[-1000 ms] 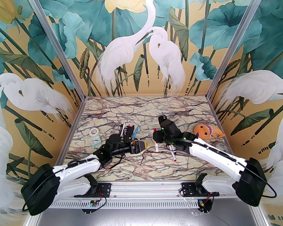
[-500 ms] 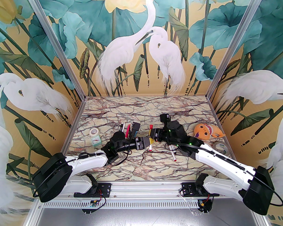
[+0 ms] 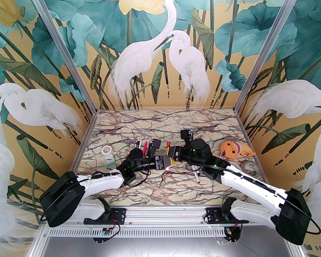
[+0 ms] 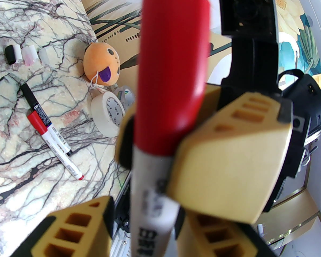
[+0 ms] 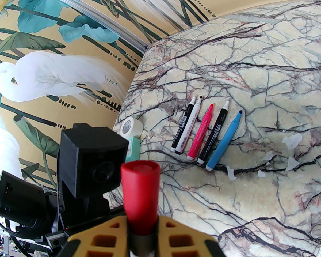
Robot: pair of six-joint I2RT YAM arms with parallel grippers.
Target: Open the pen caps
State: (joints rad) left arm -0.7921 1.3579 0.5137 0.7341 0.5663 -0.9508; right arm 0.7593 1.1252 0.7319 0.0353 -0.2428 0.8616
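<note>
**Two arms meeting over the veined, marble-patterned tabletop (image 3: 160, 191).** The right gripper (image 5: 143, 231), with ribbed tan fingers (image 4: 230, 157), is clamping a slim white-barrelled pen (image 4: 152, 202) by its smooth red cylindrical cap (image 4: 174, 71). The cap is still seated and is pointing toward the back wall. The left gripper (image 4: 147, 221) is straddling the same barrel lower down, its jaws standing narrow on either side; whether they are pressing it cannot be told. Behind on the left, five uncapped pens (image 5: 200, 134) in black, white, pink and blue are lying side by side. On the right, several short loose caps (image 4: 26, 55), black, white and pink, are sitting in a row. Near them are lying two more pens (image 4: 53, 138), a round orange plush toy (image 4: 101, 65) and a matte roll of cream tape (image 4: 104, 116).
</note>
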